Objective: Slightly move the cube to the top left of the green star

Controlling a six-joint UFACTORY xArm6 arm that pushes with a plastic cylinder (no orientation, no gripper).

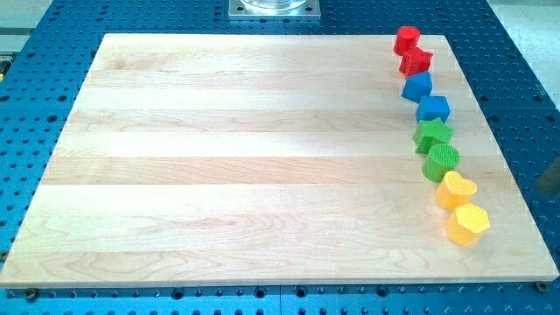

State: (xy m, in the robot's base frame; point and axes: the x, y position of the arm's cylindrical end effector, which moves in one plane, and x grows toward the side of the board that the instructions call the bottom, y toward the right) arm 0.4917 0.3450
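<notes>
The blocks stand in a curved column along the board's right side. The blue cube (pixel 433 108) sits just above the green star (pixel 432 134) and touches it or nearly does. A second blue block (pixel 417 86), whose shape is unclear, lies above and to the left of the cube. My tip does not clearly show. A dark blurred shape (pixel 551 179) sits at the view's right edge, off the board. I cannot tell whether it is the rod.
A red cylinder (pixel 407 39) and a red star (pixel 415 61) head the column. Below the green star come a green cylinder (pixel 442 161), a yellow heart (pixel 456 189) and a yellow hexagon (pixel 467 224). The wooden board (pixel 245 157) lies on a blue perforated table.
</notes>
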